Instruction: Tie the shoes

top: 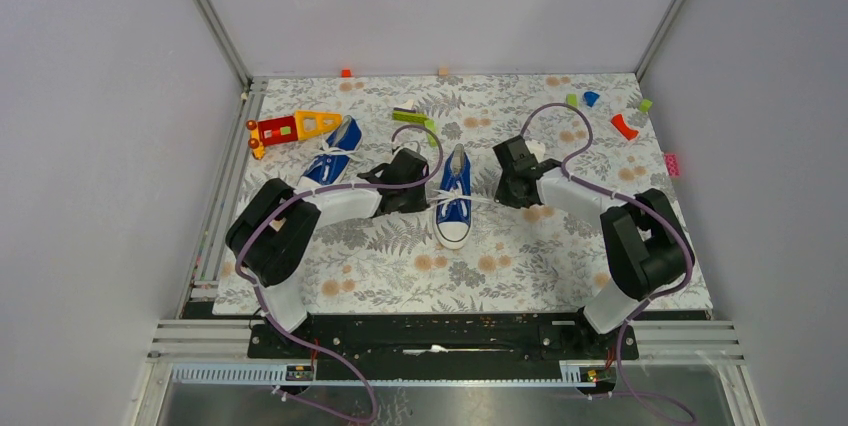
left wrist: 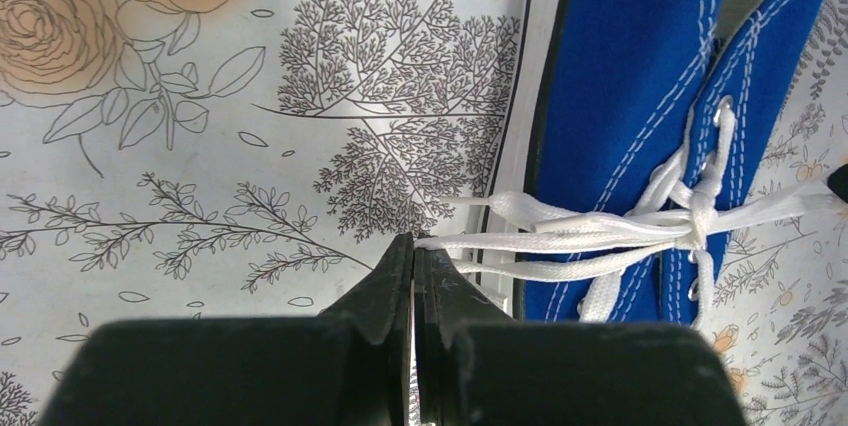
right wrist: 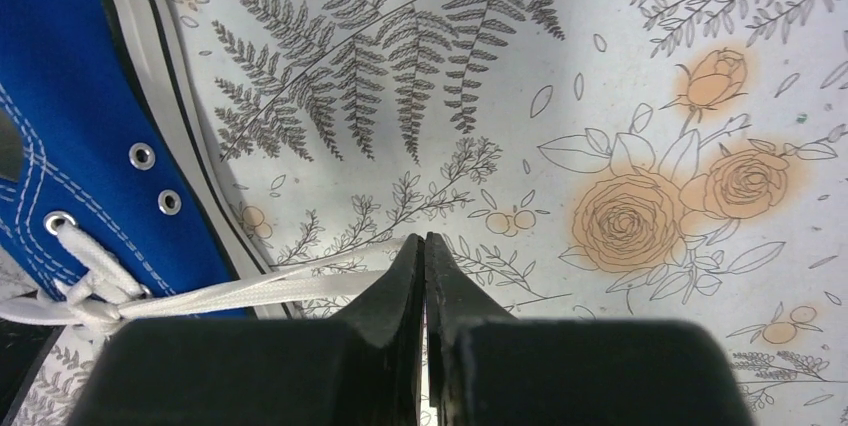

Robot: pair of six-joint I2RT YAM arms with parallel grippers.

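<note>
The nearer shoe is found at the middle of the tabletop, toe toward the arm bases, flanked by both arms; the second shoe is set further back on the left, beside a red-orange-yellow toy, and is held by nothing. The left end effector is clamped on white lace strands drawn out from the knot; the right end effector is likewise closed on a strand at the opposite side. Several risks are judged. The lace is pinched only at the fingertips and could be lost under tension. If a free end and not a loop is held, the knot could be undone by pulling. The shoe is unrestrained, so it could be dragged or turned by an uneven pull. No brand, label or legible writing is found; only floral print is seen.
</note>
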